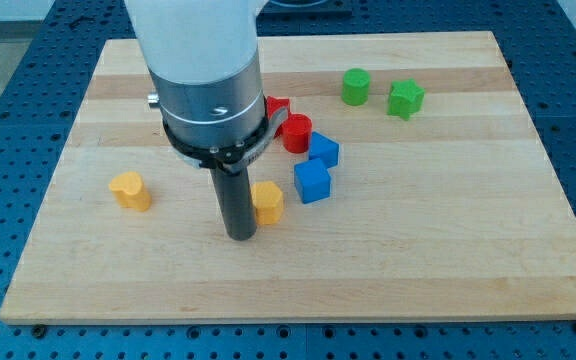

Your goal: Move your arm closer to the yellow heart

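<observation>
Blue perforated metal surrounds a pale wooden board (448, 260) with visible grain stripes, seen from one camera only. The arm ends in a white and grey cylinder carrying a dark straight rod; there is no hand to open or close, and nothing is held. The rod's tip (241, 237) stands on the board, slightly nearer the bottom edge than the top one, left of the centre.

The yellow heart (130, 190) lies near the left edge, well apart from the tip, towards the view's left. Its lobes seem to point to the top edge, but this is hard to tell; it looks compact, without a clear long axis.

A second yellow block (267, 202) touches or nearly touches the rod on its right side. Beside it are a blue cube (311, 182), another blue block (323, 150), a red cylinder (297, 133) and a partly hidden red block (276, 108). Near the top edge, towards the right corner, stand a green cylinder (355, 87) and a green star (405, 98). All blocks look smooth and matt.
</observation>
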Action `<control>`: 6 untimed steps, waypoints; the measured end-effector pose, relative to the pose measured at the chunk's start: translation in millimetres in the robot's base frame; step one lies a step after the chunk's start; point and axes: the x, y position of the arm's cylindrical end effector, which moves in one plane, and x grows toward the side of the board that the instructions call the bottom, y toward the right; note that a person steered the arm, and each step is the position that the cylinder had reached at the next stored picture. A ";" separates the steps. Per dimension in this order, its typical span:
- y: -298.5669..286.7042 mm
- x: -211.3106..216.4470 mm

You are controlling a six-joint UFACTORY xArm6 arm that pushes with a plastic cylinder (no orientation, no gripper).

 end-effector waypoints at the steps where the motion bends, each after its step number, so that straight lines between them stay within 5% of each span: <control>1: 1.1 -8.6; 4: -15.6 7.6; 6: -127.2 2.1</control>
